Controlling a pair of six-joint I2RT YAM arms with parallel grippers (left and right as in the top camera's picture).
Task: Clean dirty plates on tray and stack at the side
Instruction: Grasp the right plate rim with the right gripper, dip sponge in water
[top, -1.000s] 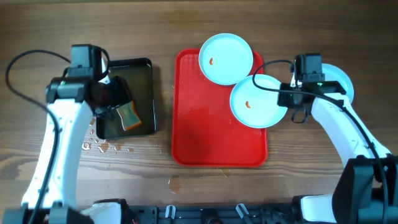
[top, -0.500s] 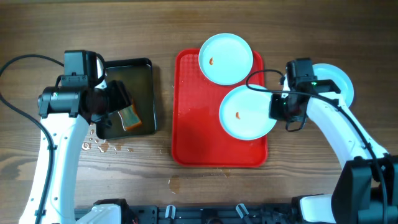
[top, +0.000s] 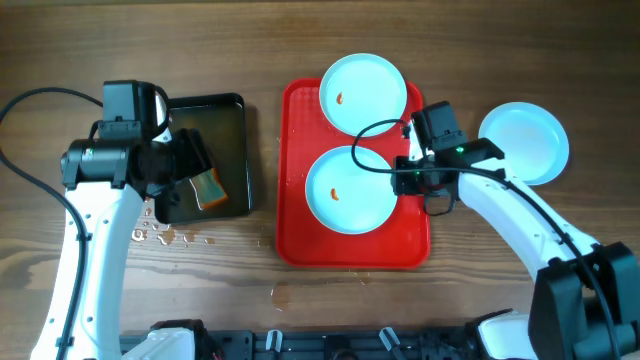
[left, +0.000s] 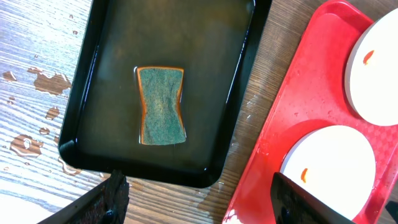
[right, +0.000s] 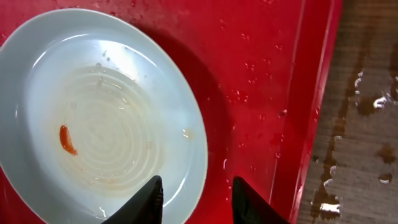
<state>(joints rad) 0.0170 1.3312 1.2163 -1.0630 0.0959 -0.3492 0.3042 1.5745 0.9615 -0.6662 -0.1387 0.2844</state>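
The red tray (top: 300, 225) lies mid-table with two pale blue plates on it. Both carry an orange smear: one at the far end (top: 363, 95), one in the middle (top: 350, 190). A third plate (top: 523, 143) rests on the wood to the right, showing no smear. My right gripper (top: 405, 180) is open at the middle plate's right rim. In the right wrist view one finger is over that plate (right: 106, 124) and the other over the tray (right: 261, 74); the gripper (right: 199, 202) holds nothing. My left gripper (top: 185, 170) (left: 202, 205) is open by the near edge of a black tray.
A black tray (top: 238, 150) left of the red one holds a green and orange sponge (top: 208, 187) (left: 161, 106). Water drops (top: 160, 235) lie on the wood near it, and more wet patches (right: 367, 124) to the right of the red tray.
The right gripper slid the smeared plate left, from the tray's right edge to its middle, and its jaws now stand apart. The left arm shifted slightly left early on, then stayed.
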